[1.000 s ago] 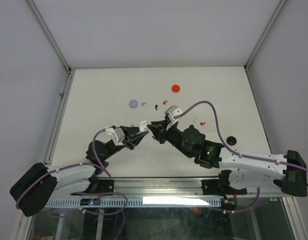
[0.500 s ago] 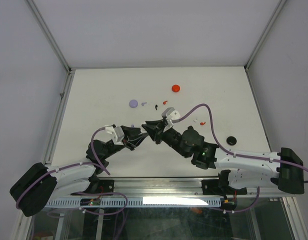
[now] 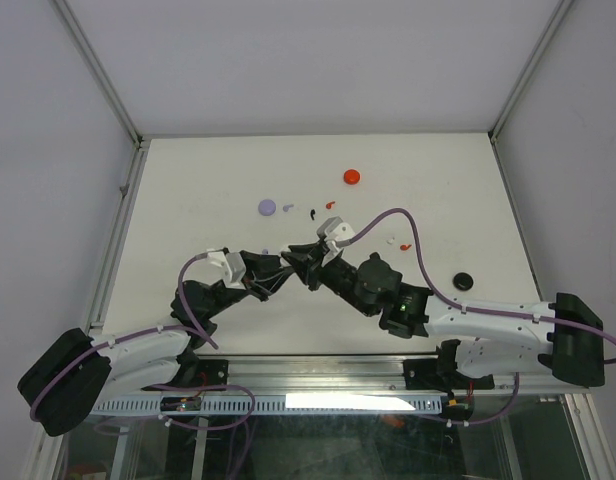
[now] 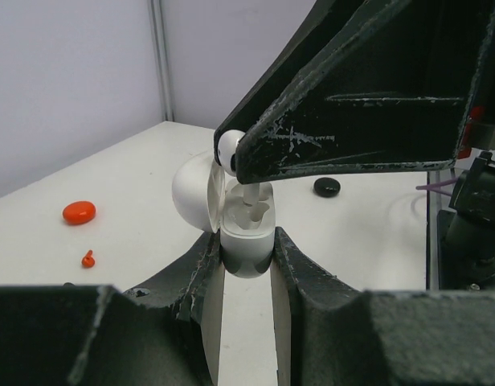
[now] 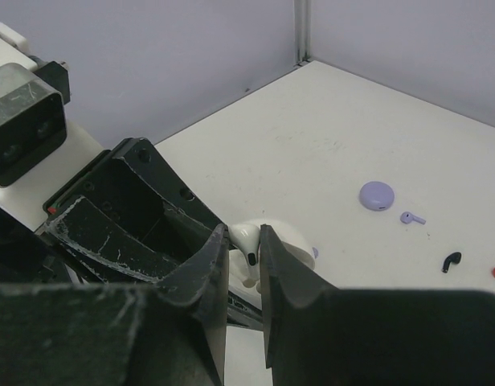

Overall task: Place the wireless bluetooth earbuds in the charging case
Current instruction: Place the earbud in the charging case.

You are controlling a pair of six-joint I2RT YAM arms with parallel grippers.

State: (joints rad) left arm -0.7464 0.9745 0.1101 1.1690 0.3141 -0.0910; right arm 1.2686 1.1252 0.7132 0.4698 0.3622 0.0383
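Observation:
My left gripper [image 4: 246, 245] is shut on a white charging case [image 4: 247, 229], which it holds upright with the lid [image 4: 191, 189] open to the left. My right gripper [image 5: 243, 241] comes in level from the right, shut on a white earbud [image 5: 247, 238]. In the left wrist view the earbud's head [image 4: 228, 149] shows at the right fingers [image 4: 352, 104] and its stem [image 4: 252, 195] reaches down into the case's well. From above, both grippers [image 3: 293, 258] meet at mid-table.
Behind them lie a lilac case [image 3: 267, 207], a lilac earbud [image 3: 287, 207], a black earbud [image 3: 313, 213], a red earbud [image 3: 331, 204] and a red case [image 3: 352, 176]. On the right are a white earbud [image 3: 391, 241], a red earbud [image 3: 405, 245] and a black case [image 3: 463, 281].
The right arm has swung left and brought its gripper with the white earbud onto the case in the left gripper. The left arm has barely moved.

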